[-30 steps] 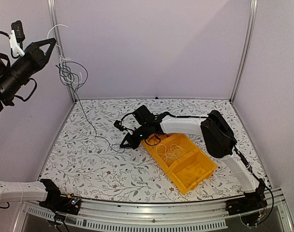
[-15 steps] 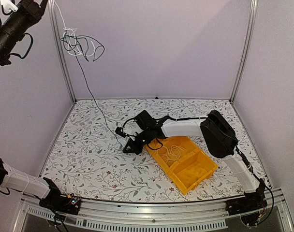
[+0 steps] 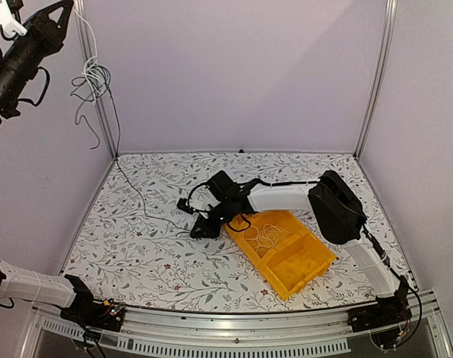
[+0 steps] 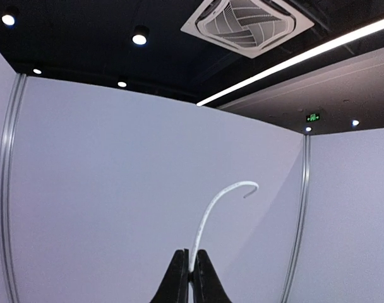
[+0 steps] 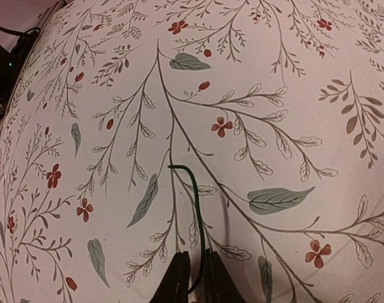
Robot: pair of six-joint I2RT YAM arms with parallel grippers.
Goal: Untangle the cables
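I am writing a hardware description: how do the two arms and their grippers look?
Both arms have white tube-shaped links, the left arm and the right arm, with bulky black joint housings. The left gripper and right gripper have slim black tapered fingers. Black cords loop beside the wrists.

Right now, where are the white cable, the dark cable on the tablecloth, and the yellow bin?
white cable (image 4: 206, 221): left wrist view, middle of its upward curve.
dark cable (image 5: 199, 214): right wrist view, straight stretch below its hooked tip.
yellow bin (image 3: 307, 274): top external view, near-right wall.
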